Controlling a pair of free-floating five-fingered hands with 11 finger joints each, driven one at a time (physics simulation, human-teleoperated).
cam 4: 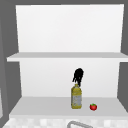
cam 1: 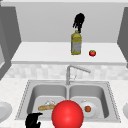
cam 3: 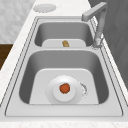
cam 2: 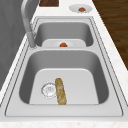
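My right hand (cam 1: 79, 21) (cam 4: 78, 75) hovers over the shelf (cam 1: 45, 53), its fingers hanging straight down to the cap of a yellow oil bottle (cam 1: 76, 43) (cam 4: 76, 97) that stands upright. A small tomato (cam 1: 92, 53) (cam 4: 93, 107) lies on the shelf just right of the bottle. My left hand (cam 1: 33, 121) floats low at the sink's front left edge, fingers relaxed and holding nothing. Beside it on the right is a big red ball (cam 1: 67, 115), a small gap apart from the hand.
A baguette (cam 1: 46, 107) (cam 2: 60, 91) lies in the left basin by the drain (cam 2: 48, 89). In the right basin a white plate (cam 3: 56, 98) carries a small orange-red fruit (cam 3: 65, 88). The faucet (cam 1: 75, 70) rises behind the divider. Plates (cam 1: 3, 111) (cam 2: 80, 8) sit on the counter at both ends.
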